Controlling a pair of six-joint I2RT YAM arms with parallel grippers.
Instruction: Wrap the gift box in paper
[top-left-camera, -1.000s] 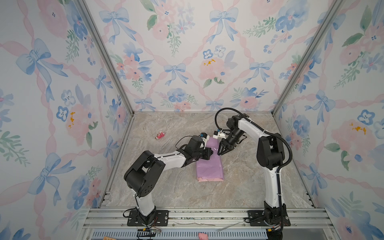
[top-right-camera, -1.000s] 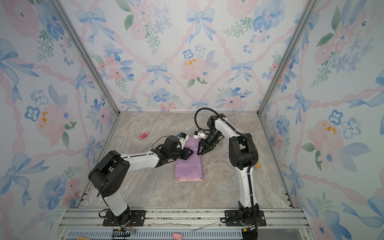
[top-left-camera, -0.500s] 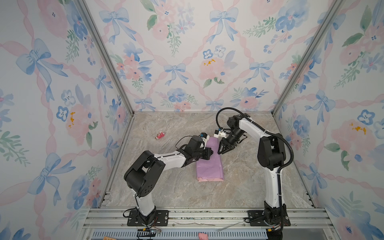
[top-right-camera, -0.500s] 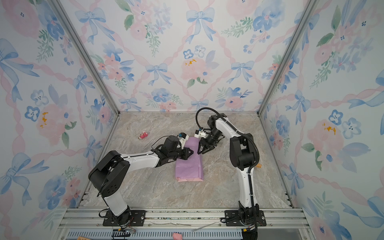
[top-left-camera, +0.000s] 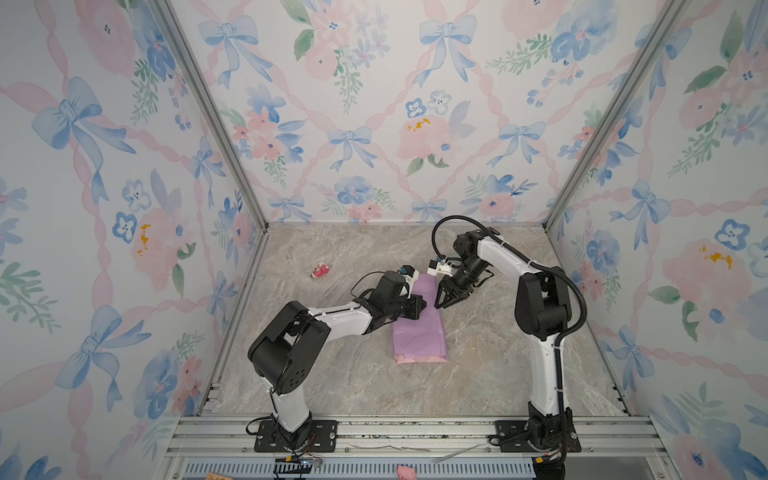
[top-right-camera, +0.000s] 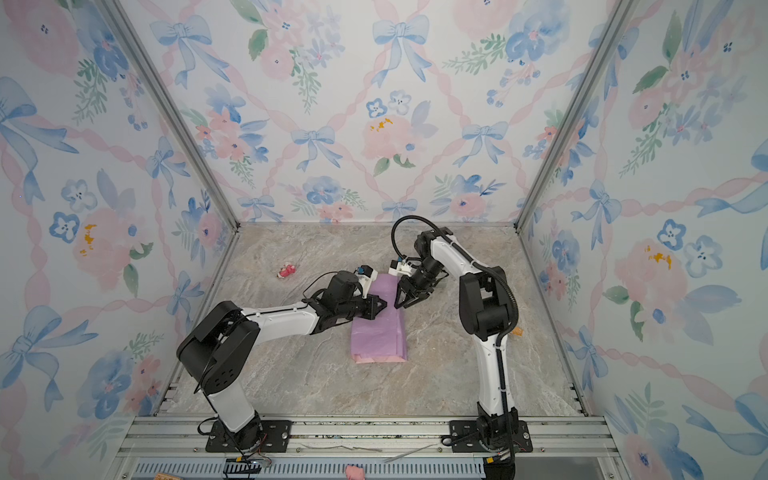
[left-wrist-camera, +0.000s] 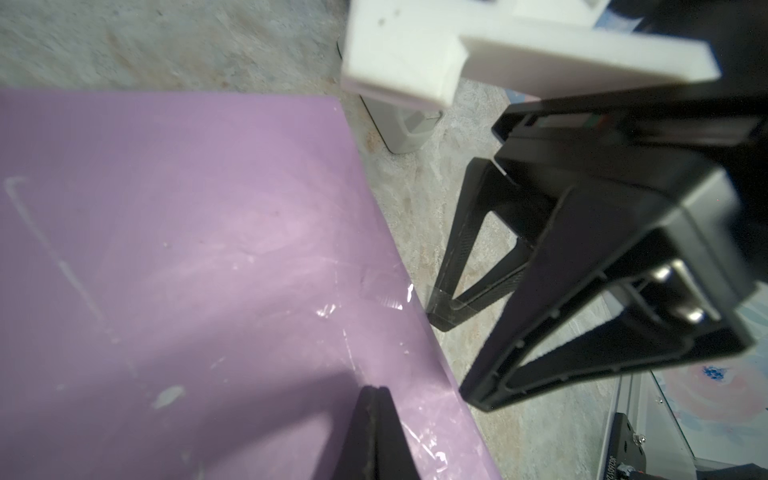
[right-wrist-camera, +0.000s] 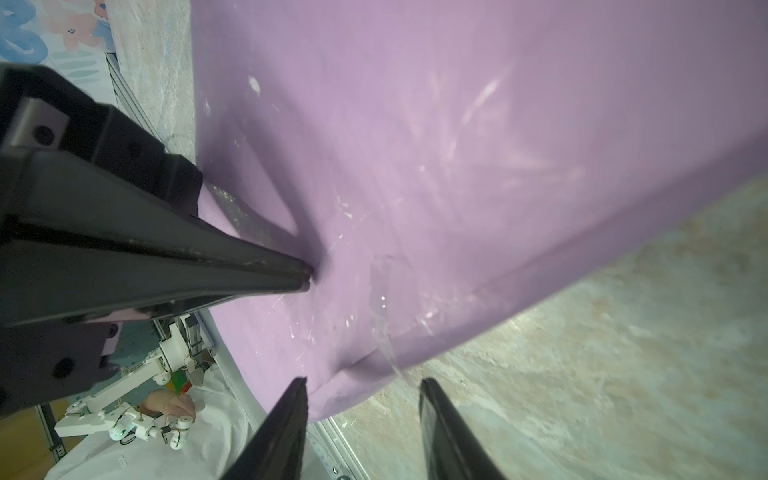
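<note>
We see the paper (top-left-camera: 419, 336) in the middle of the counter (top-left-camera: 498, 374), the left gripper (top-left-camera: 422, 306) resting on its far part, the right gripper (top-left-camera: 440, 304) just beside its right edge, and a small item (top-left-camera: 321, 271) well apart, far left.

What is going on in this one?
Two robot arms are partway through gift wrapping. The lilac paper lies folded into a long parcel on the marble table, and whatever is inside is hidden. The left hand, shut, presses its tips onto the paper's top. The right hand is open just off the parcel's right edge, beside a strip of clear tape stuck over that edge.
</note>
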